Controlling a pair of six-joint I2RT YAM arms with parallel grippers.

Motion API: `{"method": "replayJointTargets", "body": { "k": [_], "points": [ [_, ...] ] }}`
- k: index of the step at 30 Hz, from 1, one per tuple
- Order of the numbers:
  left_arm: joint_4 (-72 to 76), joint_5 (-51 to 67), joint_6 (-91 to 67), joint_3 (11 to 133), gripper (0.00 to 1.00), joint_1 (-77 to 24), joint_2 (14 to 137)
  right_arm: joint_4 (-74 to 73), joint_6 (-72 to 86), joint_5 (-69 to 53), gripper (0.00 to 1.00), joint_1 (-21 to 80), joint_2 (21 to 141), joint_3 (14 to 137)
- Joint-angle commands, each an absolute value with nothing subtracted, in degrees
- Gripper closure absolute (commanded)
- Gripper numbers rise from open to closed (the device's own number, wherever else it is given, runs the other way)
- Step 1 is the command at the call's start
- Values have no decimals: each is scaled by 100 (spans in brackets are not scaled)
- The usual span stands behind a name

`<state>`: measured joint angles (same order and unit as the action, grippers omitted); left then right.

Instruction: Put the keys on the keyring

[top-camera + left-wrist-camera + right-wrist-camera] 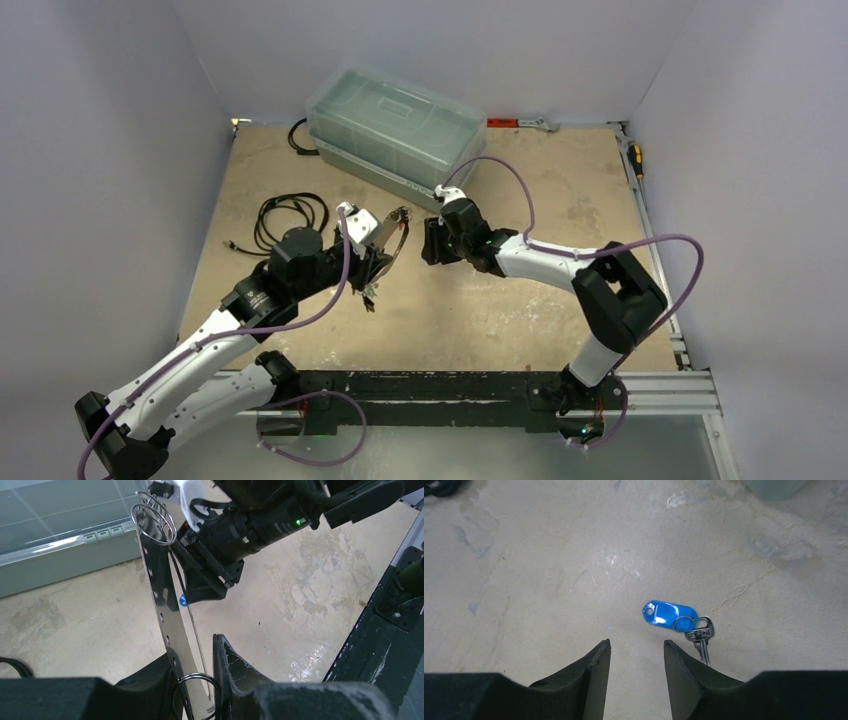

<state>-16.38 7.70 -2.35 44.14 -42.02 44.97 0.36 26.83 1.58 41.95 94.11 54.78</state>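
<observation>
Key (676, 622) with blue tag lies flat just beyond right gripper (636, 665) | fingers spread, empty | tag crosswise to them | left gripper (195, 665) clamps keyring (162, 595) upright

Pale walls (100, 120) enclose a stained tan tabletop (560, 190), evenly lit.

Open tabletop (524, 580) around blue-tagged key (670, 616), held keyring (162, 600) nearby, box (395, 125) behind
</observation>
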Motion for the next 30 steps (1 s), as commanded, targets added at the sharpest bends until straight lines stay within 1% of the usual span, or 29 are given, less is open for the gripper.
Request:
{"method": "replayJointTargets", "body": {
  "k": [1,7,15,24,26,30],
  "points": [
    [-1438,664,-301,4554,100,-4184,4377,-457,2707,477,56,4317,9684,5920],
    [-1418,737,-317,4545,100,-4188,4369,-531,2727,1100,64,4336,9893,6020],
    [-1406,772,-318,4541,100,-4186,4373,-398,2733,1353,66,4342,10298,6176],
    [-1397,820,-324,4537,100,-4184,4359,-509,2751,1478,71,4341,10584,6327],
    [-1397,817,-317,4535,100,-4186,4352,-541,2751,1445,71,4337,10589,6344],
    [-1397,831,-320,4534,100,-4192,4342,-457,2686,1304,66,4337,10496,6350]
  ]
}}
